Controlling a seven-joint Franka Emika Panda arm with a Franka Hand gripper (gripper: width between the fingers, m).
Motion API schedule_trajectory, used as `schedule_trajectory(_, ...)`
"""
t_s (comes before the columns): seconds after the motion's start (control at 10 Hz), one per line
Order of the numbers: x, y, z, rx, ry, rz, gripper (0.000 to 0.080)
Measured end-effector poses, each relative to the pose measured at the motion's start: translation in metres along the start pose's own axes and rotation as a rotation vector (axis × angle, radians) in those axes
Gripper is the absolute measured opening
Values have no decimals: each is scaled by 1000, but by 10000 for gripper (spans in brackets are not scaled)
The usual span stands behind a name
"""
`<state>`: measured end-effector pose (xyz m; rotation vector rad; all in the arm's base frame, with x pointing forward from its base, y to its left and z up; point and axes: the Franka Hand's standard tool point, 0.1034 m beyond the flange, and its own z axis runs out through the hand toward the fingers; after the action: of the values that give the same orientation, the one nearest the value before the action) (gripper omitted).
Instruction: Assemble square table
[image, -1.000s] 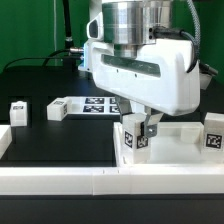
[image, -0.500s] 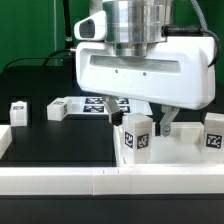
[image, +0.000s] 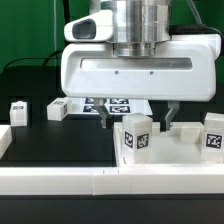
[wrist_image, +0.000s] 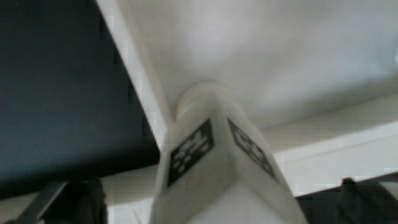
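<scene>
A white leg (image: 135, 135) with a tag stands upright in the near corner of the white tabletop (image: 178, 152). My gripper (image: 140, 121) hangs over it, open, one finger on each side of the leg and both clear of it. In the wrist view the leg (wrist_image: 214, 150) rises between the dark fingertips (wrist_image: 63, 203), with the tabletop (wrist_image: 267, 50) behind it. A second leg (image: 213, 133) stands at the tabletop's near side, toward the exterior view's right. Two more legs (image: 18, 111) (image: 57, 108) lie on the black table at the exterior view's left.
The marker board (image: 112, 103) lies behind the gripper, partly hidden by it. A long low white rail (image: 90, 181) runs along the front, and a short piece of it (image: 4, 138) turns back at the exterior view's left. Cables and a dark stand are at the back.
The jaws have opened and let go of the leg, which stays standing in the tabletop corner. The hand has turned and fills more of the exterior view.
</scene>
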<state>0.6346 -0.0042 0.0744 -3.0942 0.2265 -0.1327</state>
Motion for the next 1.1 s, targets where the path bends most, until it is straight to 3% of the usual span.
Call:
schedule_trajectory(0.4,0,-2,0,-8,-2,-286,649)
schedule_trajectory(0.7,0,0,1,-14,-4,-352,620)
schedule_trajectory(0.9,0,0,1,-14,-4,-332,285)
schedule_trajectory(1.1,0,0,1,-13,-4,-314,286)
